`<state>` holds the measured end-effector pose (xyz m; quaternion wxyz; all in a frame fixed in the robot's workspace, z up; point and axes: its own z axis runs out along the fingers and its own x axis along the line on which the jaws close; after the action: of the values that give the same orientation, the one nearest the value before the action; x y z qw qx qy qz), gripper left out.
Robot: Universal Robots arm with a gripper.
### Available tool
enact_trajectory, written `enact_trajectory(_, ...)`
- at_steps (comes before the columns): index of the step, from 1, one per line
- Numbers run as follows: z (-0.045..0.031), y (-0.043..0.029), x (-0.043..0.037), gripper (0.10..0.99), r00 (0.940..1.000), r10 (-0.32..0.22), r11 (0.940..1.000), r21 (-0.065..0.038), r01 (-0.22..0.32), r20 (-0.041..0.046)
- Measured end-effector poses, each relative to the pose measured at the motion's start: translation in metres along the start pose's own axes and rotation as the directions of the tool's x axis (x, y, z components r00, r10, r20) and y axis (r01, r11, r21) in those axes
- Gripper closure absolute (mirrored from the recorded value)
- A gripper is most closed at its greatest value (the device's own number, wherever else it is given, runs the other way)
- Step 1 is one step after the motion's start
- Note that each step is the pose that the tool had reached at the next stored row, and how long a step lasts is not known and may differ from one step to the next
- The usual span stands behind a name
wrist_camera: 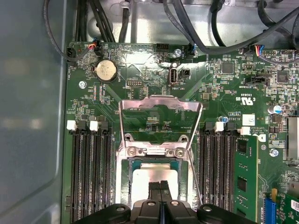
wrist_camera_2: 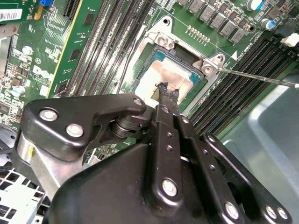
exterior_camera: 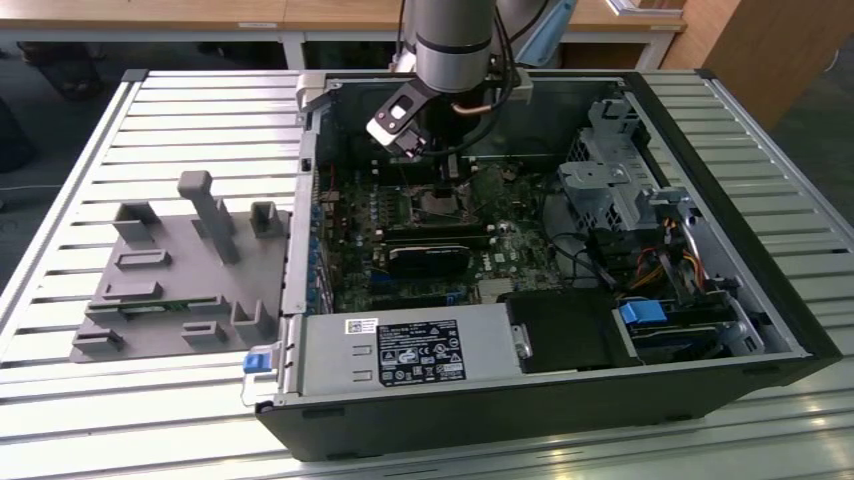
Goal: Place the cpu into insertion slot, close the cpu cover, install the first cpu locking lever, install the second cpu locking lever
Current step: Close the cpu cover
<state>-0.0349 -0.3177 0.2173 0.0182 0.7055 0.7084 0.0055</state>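
A slatted metal table [exterior_camera: 80, 150] lay across the frame; wooden desks [exterior_camera: 200, 12] stood along the top edge, a brown panel [exterior_camera: 761, 50] at upper right.

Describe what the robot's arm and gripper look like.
The arm is a grey metallic cylinder carrying a white-and-black wrist unit and a copper-coloured cable. The gripper is matte black, with jointed linkages, silver screws and slim fingers.
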Motion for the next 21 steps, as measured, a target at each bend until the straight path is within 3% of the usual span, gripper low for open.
enact_trajectory(21,-0.0042,0.0002,0.0002,0.965,0.9999,0.002,1.0,0.0,-0.002,0.011)
